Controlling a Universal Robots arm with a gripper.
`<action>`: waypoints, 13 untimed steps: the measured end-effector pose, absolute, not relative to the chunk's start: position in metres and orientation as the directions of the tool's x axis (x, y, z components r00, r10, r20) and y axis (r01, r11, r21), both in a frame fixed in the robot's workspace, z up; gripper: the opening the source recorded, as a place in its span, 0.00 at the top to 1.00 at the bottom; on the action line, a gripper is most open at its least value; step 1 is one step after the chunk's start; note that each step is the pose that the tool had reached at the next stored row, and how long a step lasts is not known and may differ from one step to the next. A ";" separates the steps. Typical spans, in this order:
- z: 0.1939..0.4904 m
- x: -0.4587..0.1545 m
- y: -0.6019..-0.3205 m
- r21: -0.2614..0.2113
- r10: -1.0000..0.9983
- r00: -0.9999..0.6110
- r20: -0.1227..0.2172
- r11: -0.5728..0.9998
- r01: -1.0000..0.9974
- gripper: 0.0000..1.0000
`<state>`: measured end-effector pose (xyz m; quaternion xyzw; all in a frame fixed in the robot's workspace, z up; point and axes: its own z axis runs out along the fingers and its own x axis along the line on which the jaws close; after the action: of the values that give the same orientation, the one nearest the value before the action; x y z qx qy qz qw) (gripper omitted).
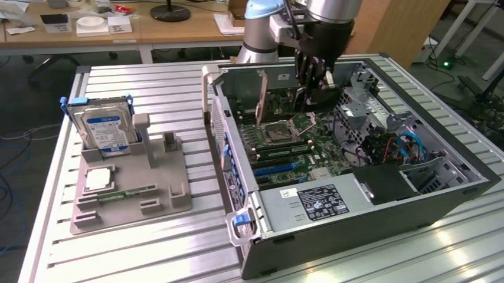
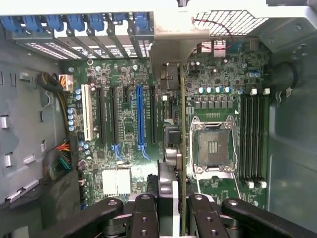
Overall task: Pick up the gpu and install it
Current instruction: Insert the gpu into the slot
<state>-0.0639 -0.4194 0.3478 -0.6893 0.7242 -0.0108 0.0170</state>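
One open computer case (image 1: 354, 236) takes up most of the table (image 1: 141, 253). In the exterior view, a grey holder (image 1: 169, 200) carrying a hard drive (image 1: 106, 127) sits at its 9 o'clock. The gripper (image 1: 313, 82) hangs over the motherboard (image 2: 124, 124), about 12 o'clock from the CPU socket (image 1: 287, 125). Its fingers (image 2: 167, 198) are clamped on the gpu (image 2: 183, 124), which is upright; contact with the board cannot be told.

Judgement: the card is light, stiff and fragile, best gripped on the bare upper edge, away from the contacts.

The wrist view gives the card edge-on beside the expansion slots (image 2: 139, 119). The exterior view gives the arm's approach.
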 end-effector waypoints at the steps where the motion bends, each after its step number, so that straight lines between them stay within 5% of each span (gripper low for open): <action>1: 0.347 -0.064 -0.420 -0.039 -0.999 -0.049 -0.010 0.050 -0.998 0.72; 13: 0.332 -0.074 -0.425 -0.039 -0.999 -0.049 -0.009 0.049 -0.998 0.72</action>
<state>-0.0744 -0.4246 0.3324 -0.6893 0.7242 -0.0112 0.0166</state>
